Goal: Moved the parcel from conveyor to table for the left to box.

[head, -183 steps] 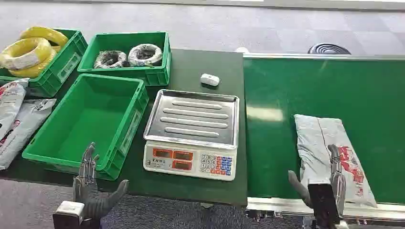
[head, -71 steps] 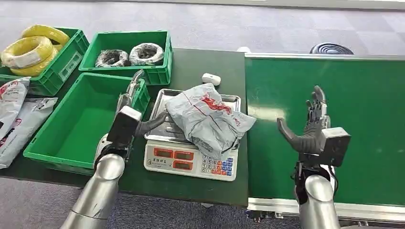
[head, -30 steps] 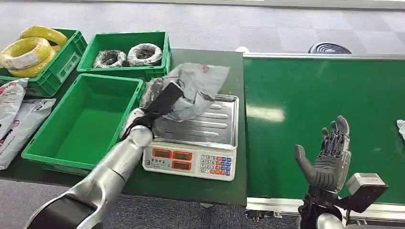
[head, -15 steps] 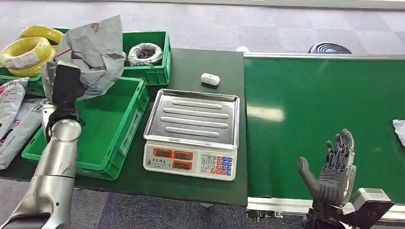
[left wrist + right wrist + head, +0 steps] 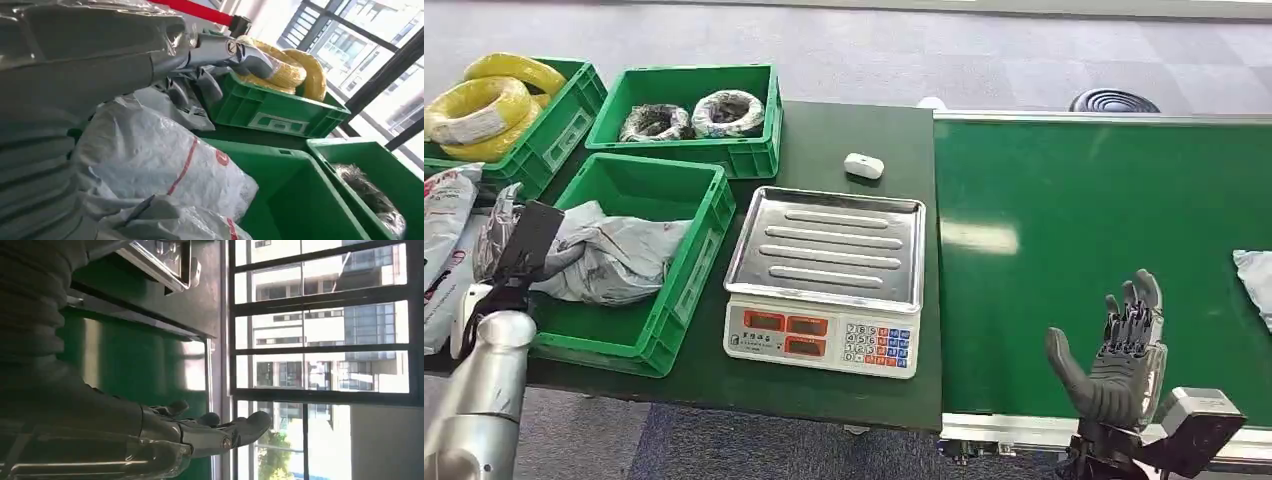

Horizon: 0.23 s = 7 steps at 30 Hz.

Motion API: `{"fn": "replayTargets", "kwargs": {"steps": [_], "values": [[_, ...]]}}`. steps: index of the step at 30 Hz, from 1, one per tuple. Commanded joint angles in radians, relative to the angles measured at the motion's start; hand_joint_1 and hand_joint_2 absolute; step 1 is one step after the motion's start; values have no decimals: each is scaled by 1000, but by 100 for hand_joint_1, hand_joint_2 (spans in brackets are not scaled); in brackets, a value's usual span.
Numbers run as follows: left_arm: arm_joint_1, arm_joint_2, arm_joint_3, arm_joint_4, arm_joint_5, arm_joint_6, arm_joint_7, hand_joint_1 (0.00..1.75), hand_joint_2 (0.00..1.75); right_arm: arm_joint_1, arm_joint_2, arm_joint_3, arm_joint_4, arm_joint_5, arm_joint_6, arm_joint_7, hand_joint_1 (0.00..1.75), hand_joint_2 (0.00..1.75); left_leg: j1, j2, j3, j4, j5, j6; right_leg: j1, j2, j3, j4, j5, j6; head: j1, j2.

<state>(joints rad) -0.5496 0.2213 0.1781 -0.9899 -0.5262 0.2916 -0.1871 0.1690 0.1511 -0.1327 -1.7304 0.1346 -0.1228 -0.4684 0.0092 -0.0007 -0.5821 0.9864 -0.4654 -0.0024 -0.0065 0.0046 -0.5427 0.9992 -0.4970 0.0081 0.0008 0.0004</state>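
The grey parcel with red print lies crumpled in the near green crate, spilling over its left wall. My left hand is open at that wall, having let go of the parcel. In the left wrist view the parcel bulges below my left hand, and plastic film drapes over the fingers. My right hand hovers open, fingers spread and pointing up, above the conveyor's near edge. The right wrist view has my right hand empty over the green belt.
A scale with a steel tray stands between crate and conveyor. Another grey parcel sits at the belt's right edge. More parcels lie at the far left. Crates of yellow coils and dark coils stand behind; a small white device lies beyond the scale.
My left hand has lowered the parcel from above the crate into it. The parcel on the belt's right edge has moved slightly further in. My right hand has barely moved.
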Motion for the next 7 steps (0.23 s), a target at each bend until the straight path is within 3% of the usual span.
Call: {"fn": "replayTargets", "kwargs": {"steps": [1,4,6,7], "values": [[152,-79,124,-279,244,146,-282,0,175,13,7,-26,20,-8,-6,-2,0,175,0,1,2,-1,-1,0,0,1,2,-2,0,0,0,0],[301,-93,64,-510,358,60,-256,0,175,25,-1,-42,32,-21,-5,-2,0,175,0,1,2,-1,-1,1,0,1,1,-2,0,1,0,0],[411,-43,-8,-581,378,-135,-121,0,175,29,1,-60,35,-17,2,0,0,175,0,2,3,-2,-2,0,0,3,3,-3,-1,1,0,0],[458,-49,5,-608,409,-180,-122,0,175,29,-1,-68,37,-17,10,1,0,175,-1,4,4,-3,-2,0,-1,4,3,-3,0,0,0,0]]}}
